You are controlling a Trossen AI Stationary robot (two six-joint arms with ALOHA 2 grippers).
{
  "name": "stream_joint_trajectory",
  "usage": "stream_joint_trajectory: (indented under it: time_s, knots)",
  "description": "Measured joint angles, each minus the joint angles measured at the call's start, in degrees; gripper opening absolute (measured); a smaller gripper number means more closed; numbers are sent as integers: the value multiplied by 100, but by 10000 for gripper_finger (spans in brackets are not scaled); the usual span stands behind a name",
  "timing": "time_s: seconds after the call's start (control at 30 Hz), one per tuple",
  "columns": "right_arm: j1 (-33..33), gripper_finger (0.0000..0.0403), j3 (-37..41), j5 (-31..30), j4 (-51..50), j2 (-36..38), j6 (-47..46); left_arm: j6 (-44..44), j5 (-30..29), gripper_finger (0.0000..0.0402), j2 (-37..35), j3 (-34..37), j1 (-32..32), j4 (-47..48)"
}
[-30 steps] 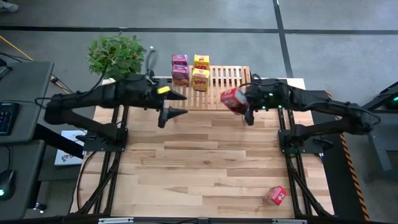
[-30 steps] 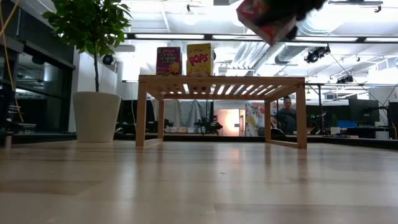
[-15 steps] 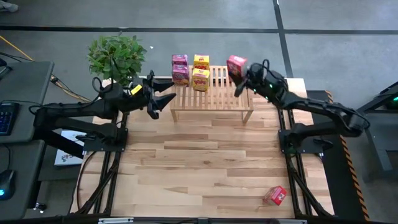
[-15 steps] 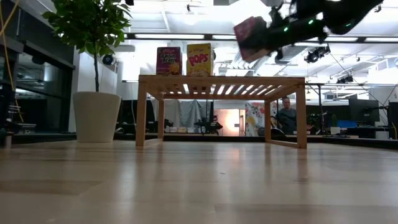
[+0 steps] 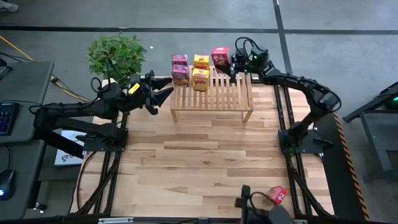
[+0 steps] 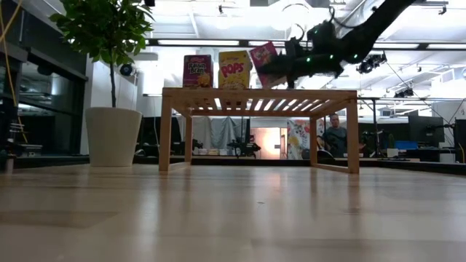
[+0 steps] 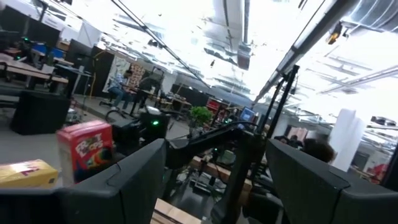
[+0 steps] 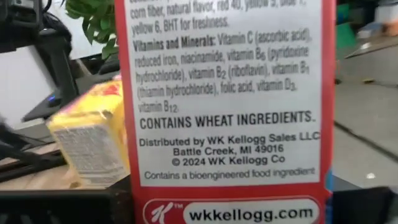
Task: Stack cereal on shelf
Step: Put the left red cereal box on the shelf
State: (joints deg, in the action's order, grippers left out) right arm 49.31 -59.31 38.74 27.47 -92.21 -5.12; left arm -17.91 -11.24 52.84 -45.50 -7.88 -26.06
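Table [image 5: 205, 162]: a light wooden top is seen from above, with both arms reaching toward its far edge.
Shelf [image 5: 239, 93]: a low slatted wooden rack is set at the far middle of the table; in the low view [image 6: 258, 93] it is seen standing on four short legs.
Plant [image 5: 115, 55]: a leafy green plant is placed off the table's far left corner.
Left gripper [image 5: 163, 98]: it is held above the table just left of the shelf, fingers spread wide apart, nothing between them.
Right gripper [image 5: 231, 64]: it is held over the shelf's far edge, fingers clamped on a red cereal box [image 5: 219, 58], which is seen tilted above the shelf top in the low view [image 6: 263, 58], just right of the yellow boxes.
Pink boxes [image 5: 180, 70]: two are set on the shelf's far left end.
Yellow boxes [image 5: 200, 72]: two are set just right of the pink ones.
Second red box [image 5: 275, 195]: it is left lying near the table's front right edge, well apart from the shelf.
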Motion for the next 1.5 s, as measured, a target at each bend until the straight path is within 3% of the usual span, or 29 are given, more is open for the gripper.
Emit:
stream_joint_trajectory:
  time_s: [0.23,0.57,1.5]
  knots:
    - [139,174,-70,304,1093,-650,-688,4,-144,268,0,0,2,-4]
    - [135,174,-61,201,1093,-899,-347,492,-158,268,0,2,2,0]
    - [132,174,-63,194,687,-1055,-128,468,-159,268,0,2,4,4]
